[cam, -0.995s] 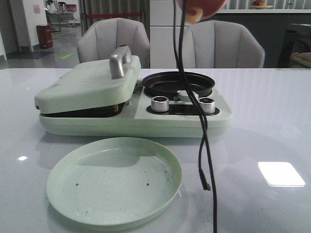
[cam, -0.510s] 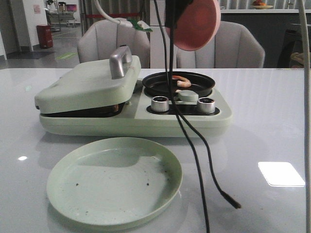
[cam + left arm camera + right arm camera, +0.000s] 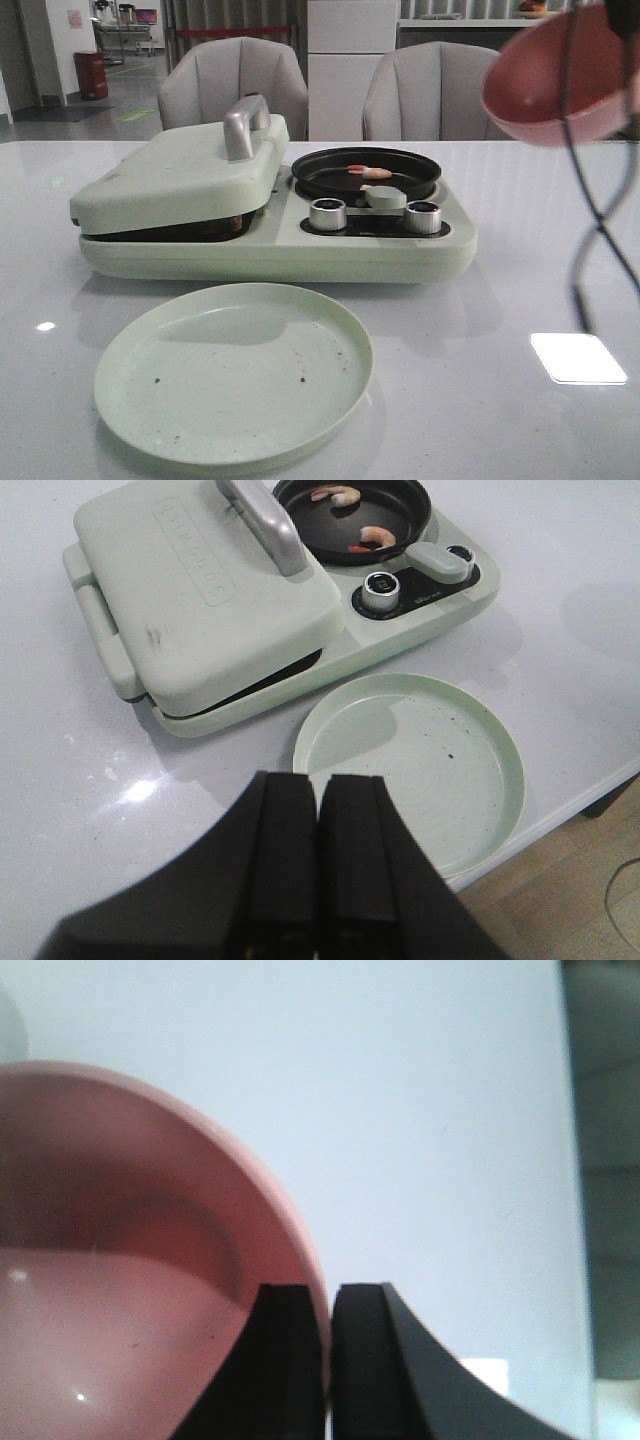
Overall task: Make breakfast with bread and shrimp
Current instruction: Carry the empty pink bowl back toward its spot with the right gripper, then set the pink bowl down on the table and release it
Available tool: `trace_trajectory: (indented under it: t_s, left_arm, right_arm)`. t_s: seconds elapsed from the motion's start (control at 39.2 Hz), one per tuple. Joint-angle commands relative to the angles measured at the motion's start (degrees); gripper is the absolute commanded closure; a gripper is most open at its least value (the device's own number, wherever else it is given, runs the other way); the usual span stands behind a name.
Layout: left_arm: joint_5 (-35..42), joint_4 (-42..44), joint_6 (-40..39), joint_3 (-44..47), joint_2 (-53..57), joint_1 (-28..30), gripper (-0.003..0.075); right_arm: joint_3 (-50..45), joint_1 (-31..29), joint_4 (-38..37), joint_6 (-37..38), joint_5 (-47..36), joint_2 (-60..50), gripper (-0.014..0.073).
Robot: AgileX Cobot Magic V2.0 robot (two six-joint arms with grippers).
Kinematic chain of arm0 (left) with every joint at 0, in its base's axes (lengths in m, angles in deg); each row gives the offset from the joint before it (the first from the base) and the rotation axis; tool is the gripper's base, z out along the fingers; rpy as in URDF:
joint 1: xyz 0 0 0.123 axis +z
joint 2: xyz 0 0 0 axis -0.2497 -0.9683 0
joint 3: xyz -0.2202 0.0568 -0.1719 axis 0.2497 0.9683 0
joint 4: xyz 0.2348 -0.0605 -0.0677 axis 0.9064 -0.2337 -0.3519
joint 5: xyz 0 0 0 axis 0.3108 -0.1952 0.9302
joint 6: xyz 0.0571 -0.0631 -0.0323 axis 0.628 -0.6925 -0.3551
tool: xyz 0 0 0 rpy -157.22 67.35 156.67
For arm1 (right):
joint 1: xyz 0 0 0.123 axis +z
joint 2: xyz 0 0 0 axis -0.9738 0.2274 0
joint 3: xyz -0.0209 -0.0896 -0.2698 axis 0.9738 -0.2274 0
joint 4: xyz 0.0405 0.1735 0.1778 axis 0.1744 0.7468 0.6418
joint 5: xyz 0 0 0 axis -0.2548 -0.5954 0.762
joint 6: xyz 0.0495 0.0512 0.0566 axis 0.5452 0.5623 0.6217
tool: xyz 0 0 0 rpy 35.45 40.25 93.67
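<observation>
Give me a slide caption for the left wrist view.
Shut left gripper above green plate; two shrimp in the black pan.

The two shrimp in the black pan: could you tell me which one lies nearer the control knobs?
The shrimp beside the pan's knob-side rim; the other shrimp lies near the middle.

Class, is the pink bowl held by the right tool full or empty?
Empty: the right wrist view shows the pink bowl's bare inside, rim pinched by the right tool.

Setting: open-plan office or lab area arranged as a dining corner.

A glossy white counter (image 3: 520,240) carries a pale green breakfast maker (image 3: 270,215). Two grey upholstered chairs (image 3: 235,85) stand behind it. Farther back: a polished floor, a red bin (image 3: 91,74), and a room with screens.
</observation>
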Motion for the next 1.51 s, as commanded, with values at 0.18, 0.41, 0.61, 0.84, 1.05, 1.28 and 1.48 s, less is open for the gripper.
trace_trajectory:
  t_s: [0.18,0.41,0.61,0.84,1.05,1.28,1.48]
  left_arm:
    - [4.3,-1.0,-0.2,-1.5,0.0,-0.3,0.0619]
    - [4.3,-1.1,-0.2,-1.5,0.0,-0.3,0.0619]
    - [4.3,-1.1,-0.2,-1.5,0.0,-0.3,0.0619]
    - [4.3,-1.1,-0.2,-1.5,0.0,-0.3,0.0619]
    - [4.3,-1.3,-0.2,-1.5,0.0,-0.3,0.0619]
    - [4.1,-1.3,-0.2,-1.5,0.0,-0.3,0.0619]
    - [4.0,-1.3,-0.2,-1.5,0.0,-0.3,0.0619]
  right_arm:
    - [-19.6,-22.0,32.5,-18.1,-14.0,-7.3,0.0546]
    - [-29.4,-25.6,34.5,-19.0,-23.8,-7.1,0.0546]
    - [-33.4,-25.6,34.5,-19.0,-30.9,-7.1,0.0546]
    - [-33.4,-25.6,34.5,-19.2,-32.9,-6.9,0.0425]
    - [-33.1,-25.6,34.3,-19.3,-33.2,-6.6,0.0174]
    - [-31.3,-25.0,34.2,-19.4,-31.0,-10.3,0.0149]
    - [-30.9,-18.9,33.1,-19.7,-27.1,-23.4,0.0149]
